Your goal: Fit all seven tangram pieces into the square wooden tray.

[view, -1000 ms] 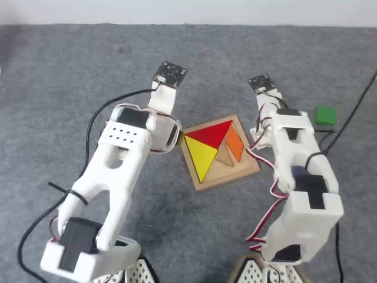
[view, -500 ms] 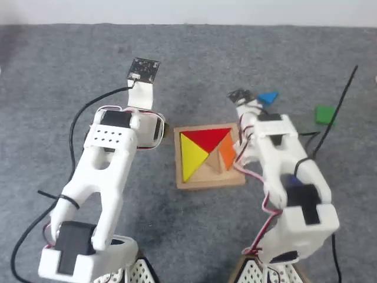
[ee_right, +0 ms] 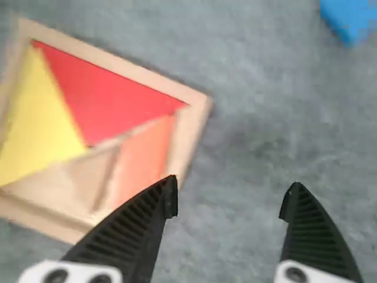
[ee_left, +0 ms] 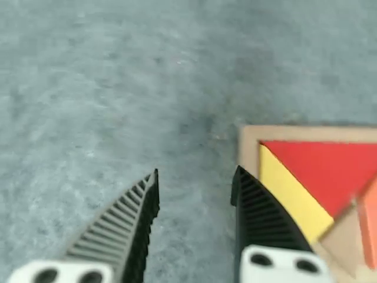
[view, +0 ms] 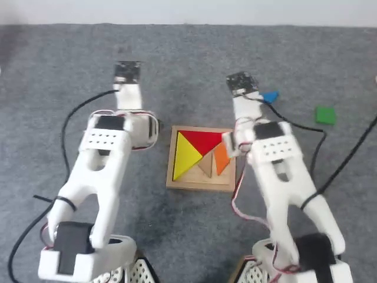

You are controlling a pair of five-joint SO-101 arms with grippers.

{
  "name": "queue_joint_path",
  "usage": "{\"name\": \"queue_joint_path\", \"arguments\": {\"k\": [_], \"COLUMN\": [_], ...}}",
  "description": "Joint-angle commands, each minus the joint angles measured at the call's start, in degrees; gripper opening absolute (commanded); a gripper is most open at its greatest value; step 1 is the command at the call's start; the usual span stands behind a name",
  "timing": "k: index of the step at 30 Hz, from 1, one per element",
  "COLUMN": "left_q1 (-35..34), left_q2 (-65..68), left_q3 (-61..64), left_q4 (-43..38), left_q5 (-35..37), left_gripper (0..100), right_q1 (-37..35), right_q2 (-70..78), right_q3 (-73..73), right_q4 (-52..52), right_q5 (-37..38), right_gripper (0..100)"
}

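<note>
Looking down on a grey worktop [view: 59,59], two white arms rise from the lower edge of the frame, the left arm [view: 97,171] at left and the right arm [view: 283,171] at right. Between them, at the centre, the square wooden tray [view: 200,186] lies flat and part-filled. It holds a yellow triangle [view: 184,158] at its left, a red triangle [view: 201,141] along its top and an orange piece [view: 221,160] at its right, with bare wood below. A green piece [view: 325,114] and a smaller blue piece [view: 270,96] lie loose at upper right, well apart from the tray. The left fingers [ee_left: 126,230] stand apart and empty near the tray's left rim. The right fingers [ee_right: 138,227] stand apart and empty beside its right rim. The step in hand is probably fetching the blue piece. It would go best to straddle the piece squarely, close on opposite edges, and lift it clear of the rim before turning it to suit the gap.
</note>
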Motion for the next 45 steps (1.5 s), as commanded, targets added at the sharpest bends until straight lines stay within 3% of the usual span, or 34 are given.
{"name": "queue_joint_path", "arguments": {"k": [1, 10, 25, 36, 45], "left_q1": [-2.37, -0.26, 0.44, 0.53, 0.62], "left_q2": [-2.64, -2.73, -2.64, -2.64, -2.64], "left_q3": [-0.22, 3.21, 3.47, 3.47, 3.47], "left_q4": [-1.23, -5.80, -5.89, -5.80, -5.89], "left_q5": [4.84, 4.13, 3.25, 3.16, 3.16], "left_gripper": [20, 20, 20, 20, 20], "right_q1": [-3.12, -2.86, 2.77, 2.07, 1.71], "right_q2": [-1.27, 8.92, 16.48, 21.23, 12.79], "right_q3": [3.08, 3.34, -1.67, -7.82, -6.59], "right_q4": [-4.18, -9.27, -11.03, -10.77, -9.10], "right_q5": [-1.93, -1.93, -1.76, -1.85, -4.84], "right_gripper": [29.2, 29.2, 29.2, 29.2, 29.2]}}
